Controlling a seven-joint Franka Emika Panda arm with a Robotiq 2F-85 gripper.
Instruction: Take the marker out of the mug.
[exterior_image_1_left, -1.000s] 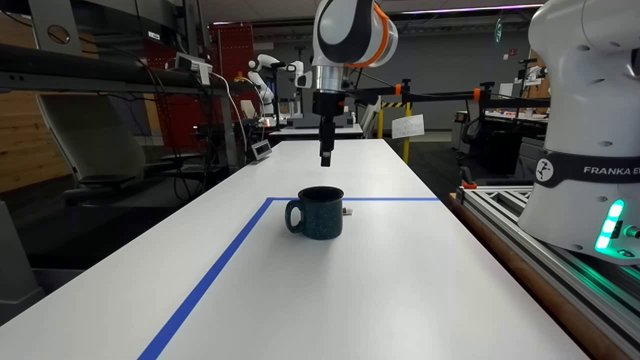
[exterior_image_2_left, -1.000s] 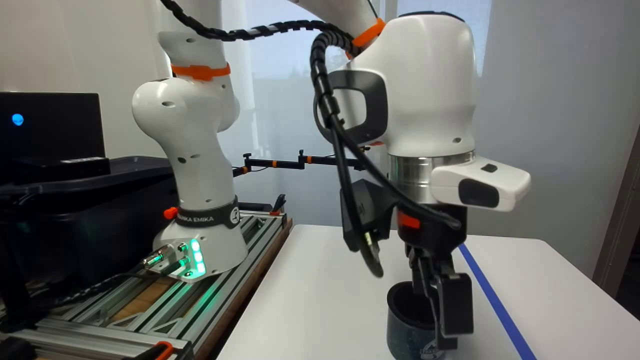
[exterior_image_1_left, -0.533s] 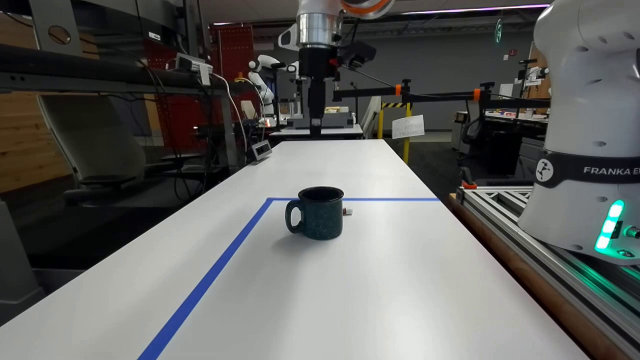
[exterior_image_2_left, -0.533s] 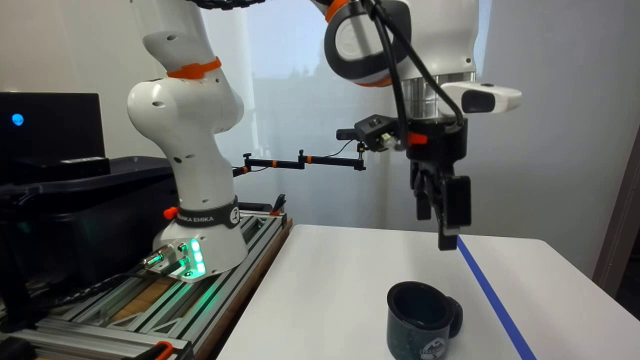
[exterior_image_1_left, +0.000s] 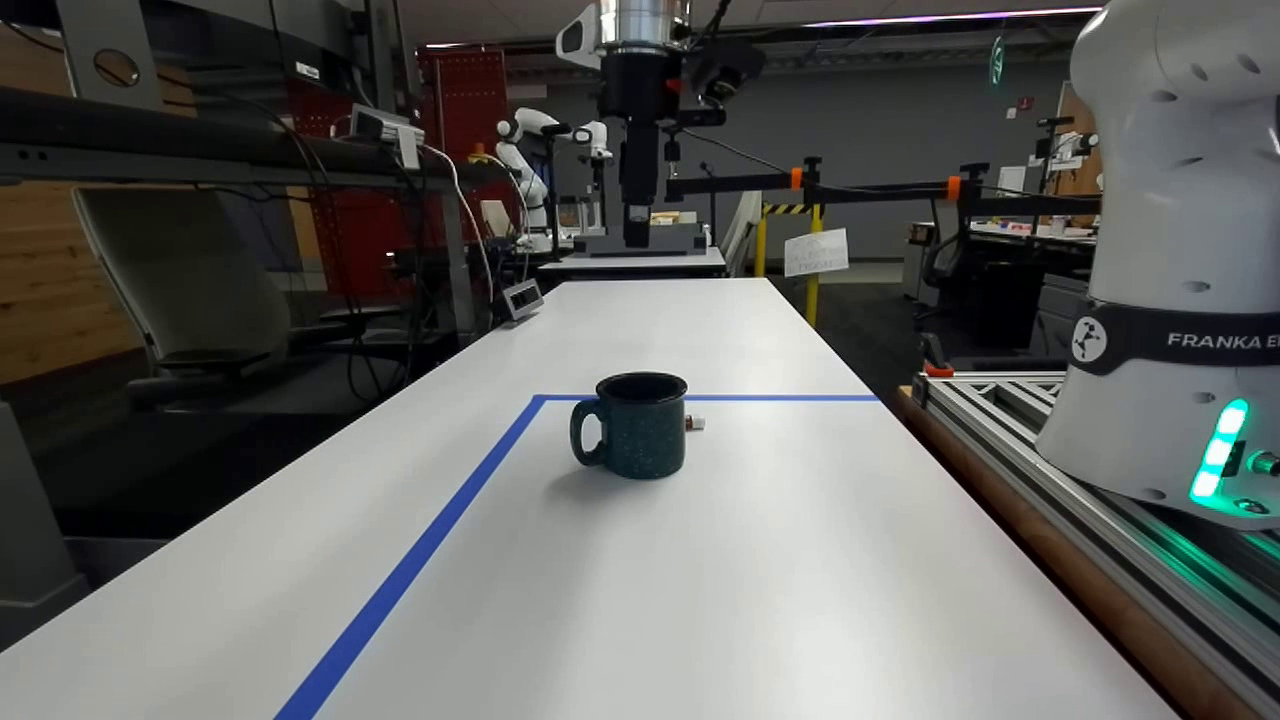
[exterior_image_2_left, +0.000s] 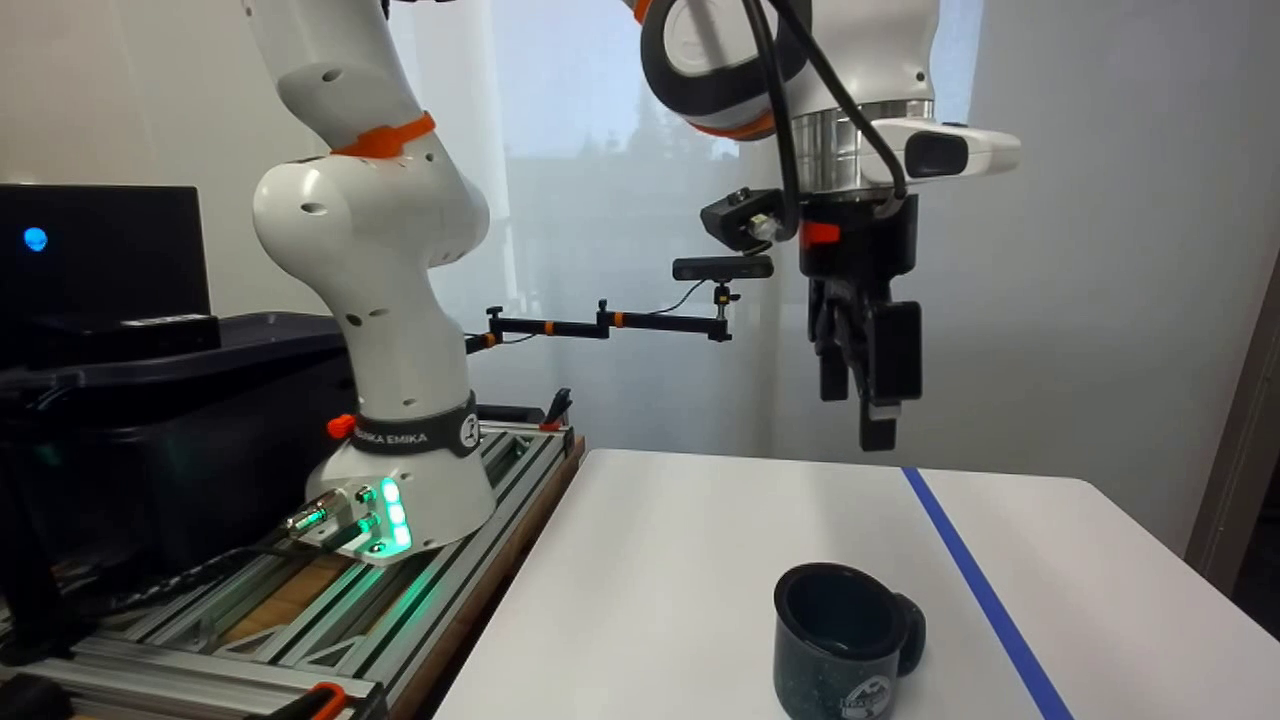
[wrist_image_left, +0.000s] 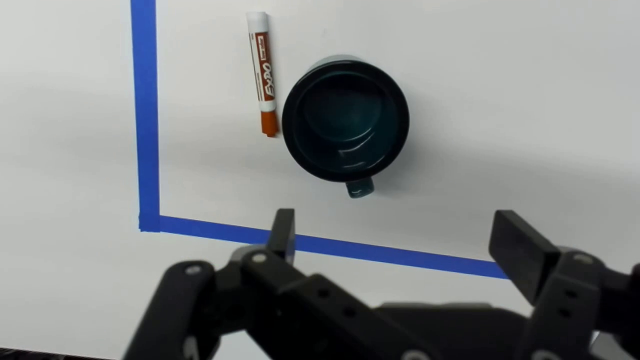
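The dark teal mug (wrist_image_left: 345, 120) stands upright on the white table, and it shows in both exterior views (exterior_image_1_left: 640, 430) (exterior_image_2_left: 835, 665). In the wrist view I look into it and see no marker inside. An Expo marker (wrist_image_left: 264, 75), white with a red-brown label and an orange-brown cap, lies on the table beside the mug, a small gap apart. Its end (exterior_image_1_left: 696, 423) peeks out from behind the mug in an exterior view; in the other it is hidden. My gripper (wrist_image_left: 395, 235) is open and empty, high above the table, also in both exterior views (exterior_image_1_left: 638, 225) (exterior_image_2_left: 857, 412).
Blue tape (wrist_image_left: 147, 120) marks a corner on the table around the mug and marker. The robot base (exterior_image_2_left: 405, 490) stands on a metal rail at the table's edge. A camera on a black bar (exterior_image_2_left: 722, 268) stands behind the arm.
My gripper has risen from low near the mug to well above the table, mostly in the first half second. The mug and marker have not moved.
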